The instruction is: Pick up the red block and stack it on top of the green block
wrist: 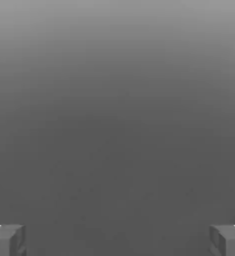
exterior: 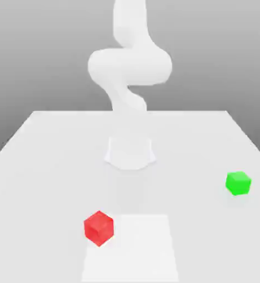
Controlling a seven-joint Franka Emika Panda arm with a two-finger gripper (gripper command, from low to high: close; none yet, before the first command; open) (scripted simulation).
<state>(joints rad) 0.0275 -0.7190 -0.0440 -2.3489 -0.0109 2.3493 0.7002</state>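
— Red block [exterior: 98, 227] sits on the bench [exterior: 49, 149], well apart from the green block [exterior: 238, 183] at the exterior view's right.
— End effector [wrist: 117, 240] empty, fingers [wrist: 7, 240] wide apart — an off-centre descent could nudge it.

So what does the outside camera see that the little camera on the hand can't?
The exterior view alone has the white arm, the pale table, the small bright red cube toward its left and the small bright green cube toward its right, apart. The hand view alone has two grey fingertips, wide apart, nothing between them, before plain grey. Shared: grey backdrop.
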